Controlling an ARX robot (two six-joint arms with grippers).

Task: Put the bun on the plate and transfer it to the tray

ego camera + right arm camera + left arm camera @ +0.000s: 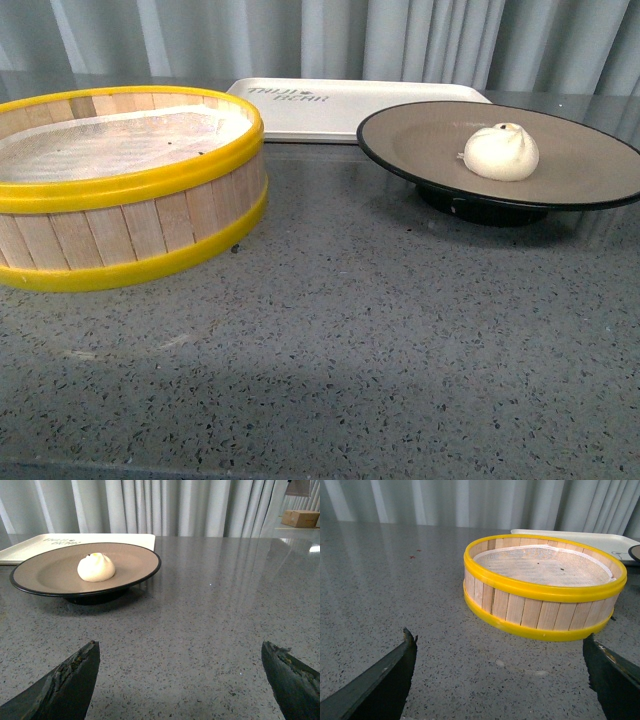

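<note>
The cream-white bun (pixel 501 152) sits on the tan plate (pixel 420 140) with the black rim, at the right of the table. The off-white tray (pixel 330 105) lies flat behind, between plate and steamer basket. In the right wrist view the bun (pixel 96 567) rests on the plate (pixel 50 572) with the tray (pixel 30 547) behind it. My right gripper (pixel 180 652) is open and empty, short of the plate. My left gripper (pixel 500 642) is open and empty, in front of the basket. Neither arm shows in the front view.
A yellow-rimmed wooden steamer basket (pixel 130 215) stands at the left, also in the left wrist view (pixel 540 607), with a white liner inside. Grey speckled tabletop (pixel 350 350) spreads in front. Grey curtains hang behind. A cardboard box (pixel 300 518) stands far off.
</note>
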